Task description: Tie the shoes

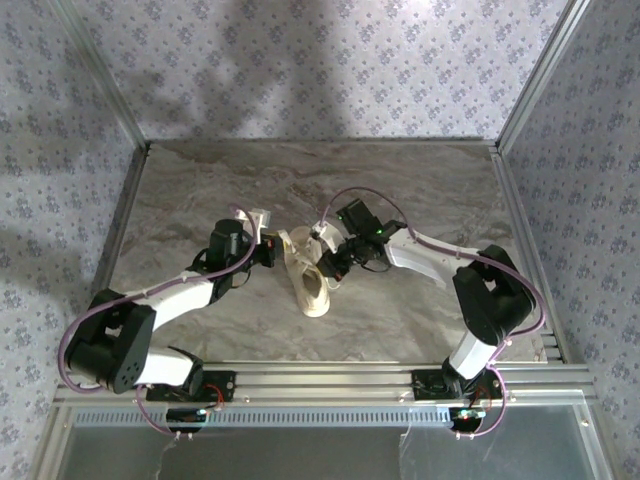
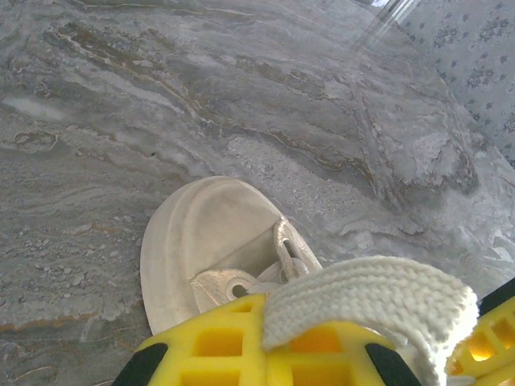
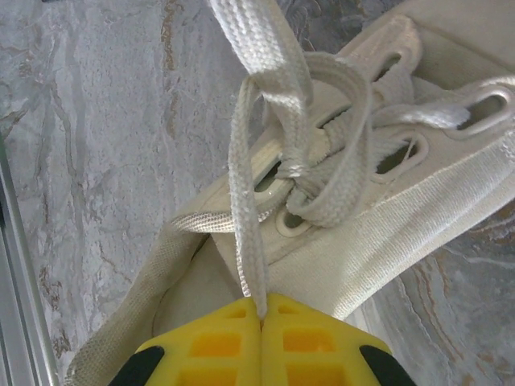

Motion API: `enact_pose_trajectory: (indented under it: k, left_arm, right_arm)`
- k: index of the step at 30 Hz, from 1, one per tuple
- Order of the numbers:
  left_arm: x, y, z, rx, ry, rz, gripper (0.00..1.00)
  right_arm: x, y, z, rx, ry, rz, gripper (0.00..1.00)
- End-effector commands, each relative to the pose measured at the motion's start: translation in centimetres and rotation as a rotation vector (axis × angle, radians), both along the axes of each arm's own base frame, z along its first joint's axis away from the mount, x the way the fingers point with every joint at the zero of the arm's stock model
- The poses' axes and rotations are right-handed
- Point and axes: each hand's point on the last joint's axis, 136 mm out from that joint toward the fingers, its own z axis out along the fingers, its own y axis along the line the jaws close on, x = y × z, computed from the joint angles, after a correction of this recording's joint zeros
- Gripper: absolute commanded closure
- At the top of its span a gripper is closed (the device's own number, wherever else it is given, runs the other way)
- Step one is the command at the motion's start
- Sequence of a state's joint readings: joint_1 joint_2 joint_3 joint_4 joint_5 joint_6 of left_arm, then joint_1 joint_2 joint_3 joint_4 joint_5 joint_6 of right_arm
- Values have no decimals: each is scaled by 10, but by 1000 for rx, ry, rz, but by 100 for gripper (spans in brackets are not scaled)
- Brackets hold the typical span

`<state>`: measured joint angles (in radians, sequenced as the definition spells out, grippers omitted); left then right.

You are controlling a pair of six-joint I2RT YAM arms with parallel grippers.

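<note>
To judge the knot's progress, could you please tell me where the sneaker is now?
In the top view, the sneaker lies centrally on the table between the left pincer and right pincer, each shut on a lace.

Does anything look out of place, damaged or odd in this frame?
Nothing looks spilled or damaged. The sneaker sits on the table between the arms. Its laces are a loose, uneven tangle over the eyelets, not a bow. The right gripper and the left gripper each pinch a strand.
</note>
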<state>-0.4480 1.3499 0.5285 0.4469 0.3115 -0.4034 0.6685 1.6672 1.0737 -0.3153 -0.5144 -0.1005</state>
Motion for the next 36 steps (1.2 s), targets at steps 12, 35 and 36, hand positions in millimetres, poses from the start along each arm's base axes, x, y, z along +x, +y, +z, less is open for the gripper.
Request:
enact_pose_trajectory:
  k: [12,35,36]
  left_arm:
    - [-2,-15,15,-68,-37,-74,100]
    - [-13,-28,22,-17,-68,-131,100]
    - [-13,-27,21,-13,-65,-130,100]
  right_arm:
    - [-16,8,21,13,64,62,76]
    - [-33,-1,-5,-19,89,53,94]
    - [-34,1,-4,-2,88,48,95]
